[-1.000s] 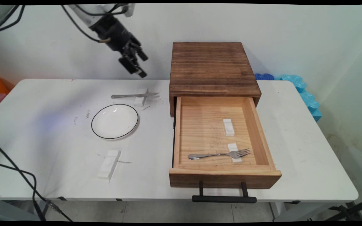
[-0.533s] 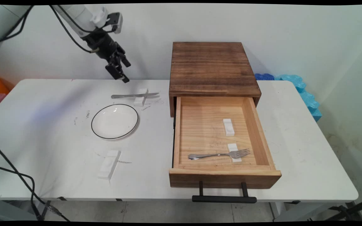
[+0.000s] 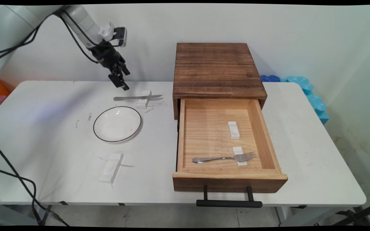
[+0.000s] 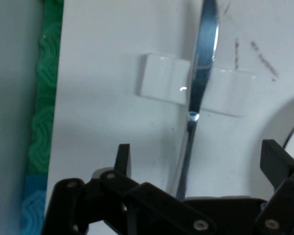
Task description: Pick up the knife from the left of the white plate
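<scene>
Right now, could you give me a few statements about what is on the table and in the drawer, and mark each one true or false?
1. The gripper hangs open above the knife. True.
2. The knife lies across a white rest. True.
3. The fork lies on the plate. False: it is in the open drawer, its tines on a white rest; the plate holds nothing.
4. The drawer is shut. False: it is pulled out, its black handle past the table's near edge.
5. A second white rest lies bare in the drawer. True.
</scene>
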`<state>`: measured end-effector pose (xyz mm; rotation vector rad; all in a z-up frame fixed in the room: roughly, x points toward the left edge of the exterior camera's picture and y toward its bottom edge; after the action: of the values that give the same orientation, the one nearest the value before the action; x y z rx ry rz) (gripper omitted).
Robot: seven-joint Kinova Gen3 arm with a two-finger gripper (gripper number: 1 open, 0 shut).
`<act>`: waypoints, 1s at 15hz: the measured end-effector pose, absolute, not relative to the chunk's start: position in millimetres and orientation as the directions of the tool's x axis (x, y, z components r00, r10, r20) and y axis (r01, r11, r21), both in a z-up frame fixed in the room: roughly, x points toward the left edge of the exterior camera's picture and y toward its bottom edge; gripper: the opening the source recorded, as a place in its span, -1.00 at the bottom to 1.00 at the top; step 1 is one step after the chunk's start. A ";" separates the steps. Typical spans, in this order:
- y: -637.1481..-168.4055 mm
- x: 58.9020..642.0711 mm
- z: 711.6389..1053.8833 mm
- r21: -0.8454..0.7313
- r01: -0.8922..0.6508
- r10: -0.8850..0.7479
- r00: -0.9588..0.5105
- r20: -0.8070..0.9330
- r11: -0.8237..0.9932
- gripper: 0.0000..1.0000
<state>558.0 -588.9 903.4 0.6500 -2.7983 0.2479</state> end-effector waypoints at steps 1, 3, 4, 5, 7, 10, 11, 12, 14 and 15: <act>-591.7 559.1 897.1 -0.104 -0.454 -0.411 -0.867 0.281 0.885 1.00; -595.8 561.3 887.0 -0.099 -0.454 -0.414 -0.868 0.275 0.885 1.00; -598.3 562.4 880.0 -0.095 -0.449 -0.411 -0.870 0.271 0.888 1.00; -600.1 563.9 873.5 -0.089 -0.442 -0.406 -0.874 0.268 0.892 1.00; -603.3 566.8 862.4 -0.082 -0.429 -0.396 -0.880 0.263 0.900 1.00; -607.5 569.3 850.7 -0.073 -0.412 -0.382 -0.886 0.262 0.908 1.00; -608.7 569.9 847.4 -0.070 -0.406 -0.376 -0.889 0.263 0.911 1.00; -610.1 570.2 843.9 -0.067 -0.398 -0.368 -0.891 0.265 0.915 1.00; -612.1 570.5 838.4 -0.065 -0.386 -0.356 -0.895 0.270 0.920 1.00; -612.9 570.5 835.7 -0.064 -0.380 -0.350 -0.896 0.272 0.923 1.00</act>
<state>570.5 -612.9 835.7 0.5458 -2.8262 0.1678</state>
